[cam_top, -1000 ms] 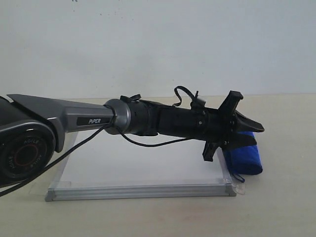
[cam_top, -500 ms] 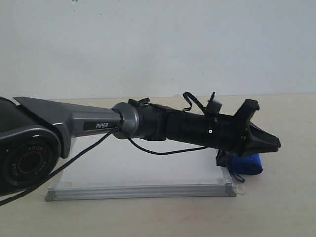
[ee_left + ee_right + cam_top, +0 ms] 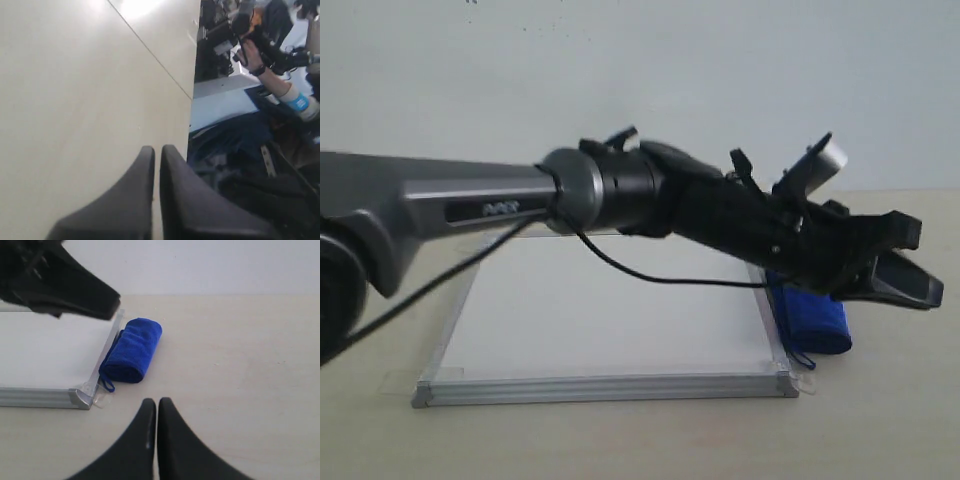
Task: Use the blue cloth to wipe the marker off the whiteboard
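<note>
The left gripper (image 3: 156, 149) has its two dark fingers pressed almost together, only a thin slit between them, and pinches nothing. In the exterior view the left gripper (image 3: 928, 293) hangs at the end of an arm stretched across the whiteboard (image 3: 610, 310). It covers the far end of the blue cloth (image 3: 817, 322), so only the near part of the roll and its thin loop show there. The right wrist view shows the left gripper (image 3: 112, 304) as a black wedge cut off by the picture's edge, clear of the cloth. The right gripper (image 3: 152, 402) is likewise drawn together and empty, well above bare table (image 3: 240, 365); the exterior view does not take it in.

The blue cloth (image 3: 134, 350) lies on the table right against the board's short side, its loop by the taped corner. The arm hides a band of the whiteboard (image 3: 45, 350), and no marker lines show on the part in view. Beyond the table's edge (image 3: 75, 100), the left wrist view shows a person's arm amid dark, blurred clutter.
</note>
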Motion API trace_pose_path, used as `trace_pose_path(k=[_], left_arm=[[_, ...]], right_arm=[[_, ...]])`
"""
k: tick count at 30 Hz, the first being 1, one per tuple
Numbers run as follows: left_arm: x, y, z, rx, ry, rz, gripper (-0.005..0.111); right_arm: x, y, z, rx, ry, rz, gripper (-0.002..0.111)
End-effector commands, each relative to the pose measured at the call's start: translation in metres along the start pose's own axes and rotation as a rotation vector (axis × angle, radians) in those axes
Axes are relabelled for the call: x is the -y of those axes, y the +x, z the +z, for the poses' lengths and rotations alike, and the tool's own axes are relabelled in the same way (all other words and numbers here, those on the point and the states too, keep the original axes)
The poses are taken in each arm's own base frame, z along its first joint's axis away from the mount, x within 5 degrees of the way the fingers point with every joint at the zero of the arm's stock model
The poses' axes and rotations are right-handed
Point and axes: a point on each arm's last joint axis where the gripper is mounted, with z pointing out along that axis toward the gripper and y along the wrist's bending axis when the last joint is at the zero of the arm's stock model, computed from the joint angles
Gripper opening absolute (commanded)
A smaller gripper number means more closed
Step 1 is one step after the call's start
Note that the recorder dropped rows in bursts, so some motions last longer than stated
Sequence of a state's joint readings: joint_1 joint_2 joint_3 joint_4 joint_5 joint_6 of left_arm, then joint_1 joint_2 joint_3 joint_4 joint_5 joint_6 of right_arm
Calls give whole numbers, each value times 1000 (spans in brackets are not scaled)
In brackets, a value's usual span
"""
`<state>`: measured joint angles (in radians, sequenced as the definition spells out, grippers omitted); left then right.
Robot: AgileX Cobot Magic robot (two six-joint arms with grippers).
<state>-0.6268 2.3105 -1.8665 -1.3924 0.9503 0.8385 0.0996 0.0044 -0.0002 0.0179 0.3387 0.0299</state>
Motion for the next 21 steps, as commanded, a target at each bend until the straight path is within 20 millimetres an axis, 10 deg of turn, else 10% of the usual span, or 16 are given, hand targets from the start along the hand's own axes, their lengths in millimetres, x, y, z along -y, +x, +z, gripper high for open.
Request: trace_pose_path(k=[1,9,21], left_arm=[[61,-17,-40,-77,-54,315,4],[144,-20,-106,-187,-179,534,4],[217,-9,-211,-9,-716,480,4]], right_arm=[[0,-1,0,10,-2,-6,1],[0,-1,0,10,-2,-6,1],[0,-1,0,10,-2,-6,1]])
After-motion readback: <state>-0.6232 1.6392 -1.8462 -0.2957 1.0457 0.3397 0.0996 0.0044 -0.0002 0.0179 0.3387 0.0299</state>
